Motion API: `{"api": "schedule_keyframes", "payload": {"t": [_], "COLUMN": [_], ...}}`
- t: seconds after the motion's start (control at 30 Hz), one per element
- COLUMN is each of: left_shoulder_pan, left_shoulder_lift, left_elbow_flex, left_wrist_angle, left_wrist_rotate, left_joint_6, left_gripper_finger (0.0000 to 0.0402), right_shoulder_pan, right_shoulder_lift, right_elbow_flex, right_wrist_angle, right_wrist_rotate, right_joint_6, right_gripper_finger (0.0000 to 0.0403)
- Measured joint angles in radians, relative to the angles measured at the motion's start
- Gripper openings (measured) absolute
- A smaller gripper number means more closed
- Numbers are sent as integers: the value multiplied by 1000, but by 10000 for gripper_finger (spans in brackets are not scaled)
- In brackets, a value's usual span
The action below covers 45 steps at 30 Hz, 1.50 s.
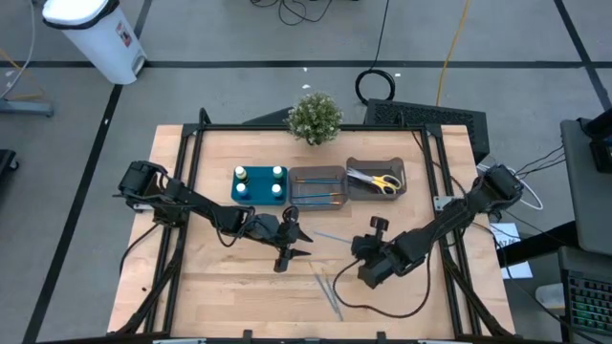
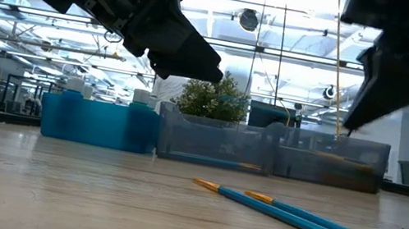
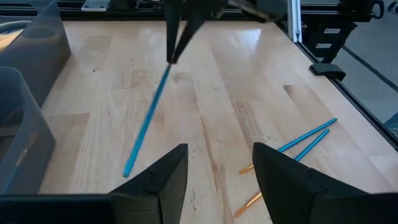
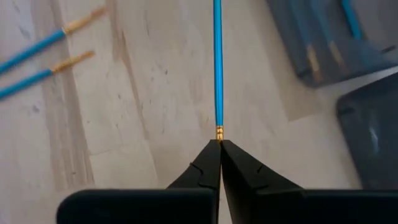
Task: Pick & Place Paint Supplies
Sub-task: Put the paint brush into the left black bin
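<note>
My right gripper (image 4: pixel 219 144) is shut on one end of a thin blue brush (image 4: pixel 217 62) above the middle of the table. In the high view that brush (image 1: pixel 331 237) runs from my right gripper (image 1: pixel 356 245) toward my left gripper (image 1: pixel 298 239). My left gripper is open, holds nothing and hovers with its fingers pointing at the brush. Two more blue brushes (image 1: pixel 330 291) lie flat on the wood nearer the front edge. At the back, white-capped bottles stand in a teal tray (image 1: pixel 258 183), and yellow-handled scissors (image 1: pixel 382 181) lie in a grey bin. My right gripper pinches the brush at its gold-banded end (image 4: pixel 219 132), just at the fingertips. The fingers slant down from the table's right side, and the brush runs on in line with them. In the left wrist view it slopes down from the fingertips (image 3: pixel 174 53) to its free end (image 3: pixel 129 169). Whether that end touches the wood I cannot tell.
Two grey bins (image 1: pixel 317 186) (image 1: pixel 402 172) stand side by side at the back, right of the teal tray; the left one holds brushes. A small potted plant (image 1: pixel 314 117) sits behind them. Bare wood lies around the two loose brushes (image 3: pixel 305 140). A black frame borders the table.
</note>
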Motion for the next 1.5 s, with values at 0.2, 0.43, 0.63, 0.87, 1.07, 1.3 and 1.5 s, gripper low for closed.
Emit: {"api": "schedule_keyframes", "payload": {"t": [0.2,0.43,0.63,0.87,1.07,1.3,1.5], "left_shoulder_pan": [0,0,0,0,0,0,3], "left_shoulder_lift": [0,0,0,0,0,0,0], "left_elbow_flex": [0,0,0,0,0,0,0], "left_wrist_angle": [0,0,0,0,0,0,0], "left_wrist_rotate": [0,0,-10,-43,-43,-43,-44], "left_joint_6": [0,0,3,2,2,2,12], "left_gripper_finger": [186,186,186,186,186,186,186], "right_shoulder_pan": [1,1,-24,-110,-191,-242,-268], "right_shoulder_lift": [-121,-339,-539,-686,-701,-692,-669], "right_elbow_flex": [-55,-222,-425,-642,-778,-824,-824], "right_wrist_angle": [7,111,370,806,1168,1293,1373], "right_wrist_rotate": [51,134,152,61,-128,-196,-198], "right_joint_6": [-20,-27,-130,-347,-463,-466,-475], "right_gripper_finger": [0,0,0,0,0,0,0]}}
